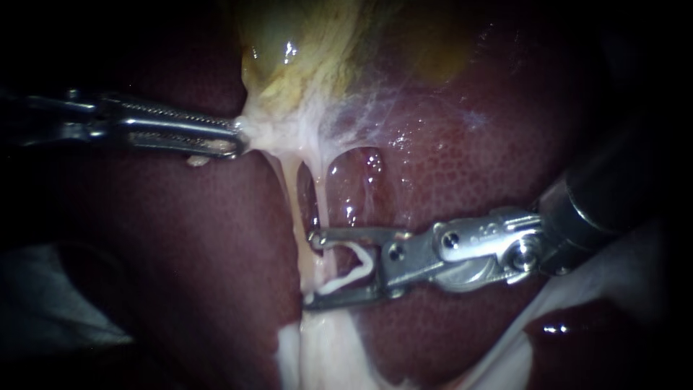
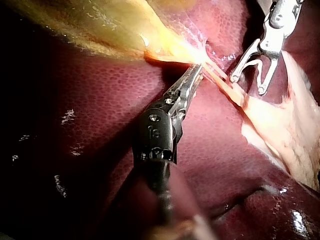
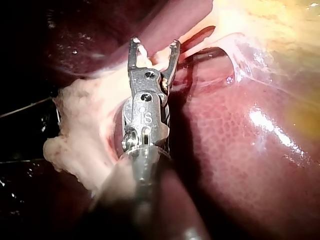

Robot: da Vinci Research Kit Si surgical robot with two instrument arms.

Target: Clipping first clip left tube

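At the endoscope's centre, the left tube (image 1: 292, 191) is stretched over the liver (image 1: 462, 159), the gallbladder (image 1: 310, 58) gripped by the closed jaws of the left instrument (image 1: 238, 137). A clip (image 1: 357, 269) is cradled between the wide-spread jaws of the right instrument (image 1: 312, 269), whose tips reach the tube. From the left wrist, one tip is seen beside the strand. From the right wrist, full spanning cannot be confirmed. Fired short, the clip could be left partly across, or the neighbouring tube (image 1: 323, 209) caught

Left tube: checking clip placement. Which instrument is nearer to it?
Right. The right instrument, a clip held between its jaws, is at the left tube; the left instrument grips pale tissue higher up, by the gallbladder.
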